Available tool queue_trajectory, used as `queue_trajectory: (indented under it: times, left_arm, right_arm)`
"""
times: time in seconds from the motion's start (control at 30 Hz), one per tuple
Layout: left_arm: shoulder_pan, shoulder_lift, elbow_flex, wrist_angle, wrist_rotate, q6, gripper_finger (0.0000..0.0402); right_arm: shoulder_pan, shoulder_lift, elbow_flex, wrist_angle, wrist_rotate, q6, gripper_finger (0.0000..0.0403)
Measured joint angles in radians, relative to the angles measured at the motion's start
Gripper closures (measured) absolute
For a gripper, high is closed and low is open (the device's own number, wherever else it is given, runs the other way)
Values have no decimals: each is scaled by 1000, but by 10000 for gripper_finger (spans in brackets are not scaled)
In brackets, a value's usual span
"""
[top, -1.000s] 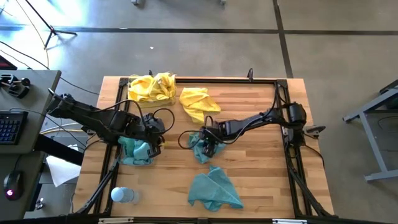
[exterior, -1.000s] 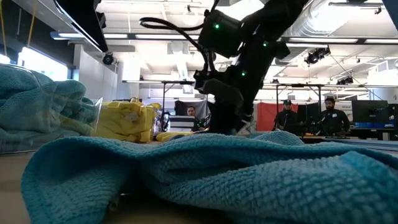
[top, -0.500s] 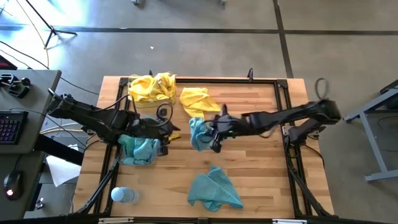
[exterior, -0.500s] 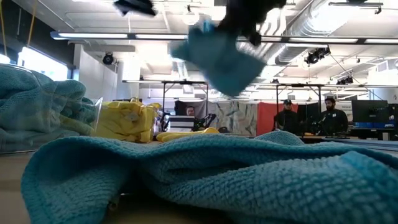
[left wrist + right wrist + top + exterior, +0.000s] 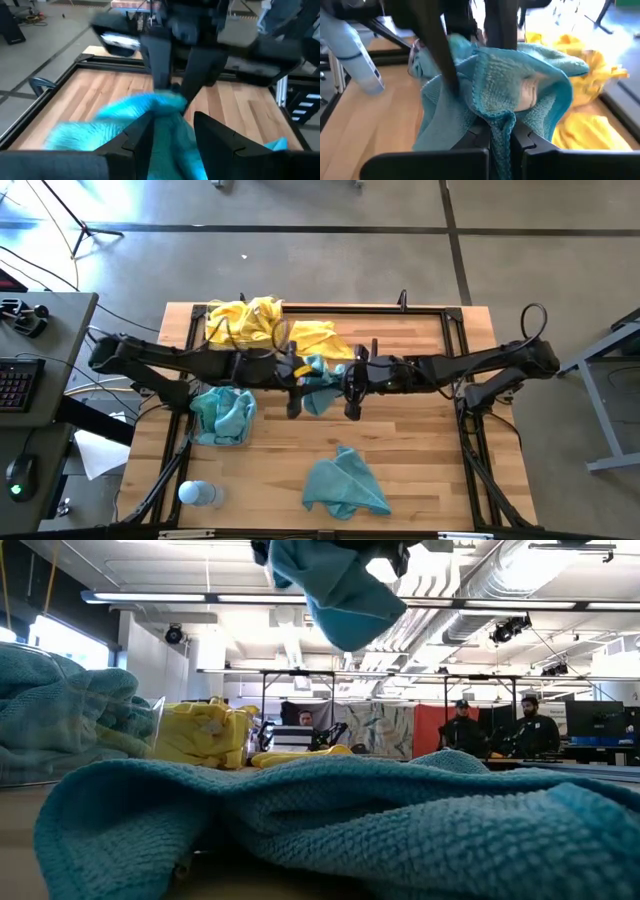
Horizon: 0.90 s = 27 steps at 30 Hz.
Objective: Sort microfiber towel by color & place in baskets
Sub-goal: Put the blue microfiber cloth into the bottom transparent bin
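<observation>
Leftmost on the worktop, a clear basket near the left edge holds a heap of teal towels, and a pale bottle lies toward the near left corner. At the far left corner a second basket is filled with yellow towels, and a loose yellow towel lies just to its right. Over the middle of the worktop the two arms meet from either side: the left hand has its fingers spread around the edge of a raised teal towel, not visibly gripping it, while the right hand is pressed together, pinching a fold of that same cloth between its fingers. The low view shows the cloth hanging clear of the wood, high up. Nearer the front edge, right of centre, another teal towel lies crumpled flat on the wood.
</observation>
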State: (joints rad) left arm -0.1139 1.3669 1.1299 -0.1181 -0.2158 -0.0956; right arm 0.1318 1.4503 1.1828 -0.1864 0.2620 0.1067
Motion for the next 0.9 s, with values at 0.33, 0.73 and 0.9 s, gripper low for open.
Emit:
queue_trajectory:
  times: [0.33,0.73,0.9]
  left_arm:
    - [-5,94,63,-64,-75,-33,271]
    - [-7,112,60,-52,-87,-99,293]
    - [-2,126,59,-55,-74,-202,382]
  right_arm:
    - [4,-103,-1,-41,-11,-124,399]
    - [4,-137,-1,-43,-54,-168,394]
    - [4,-128,-1,-55,-55,-138,363]
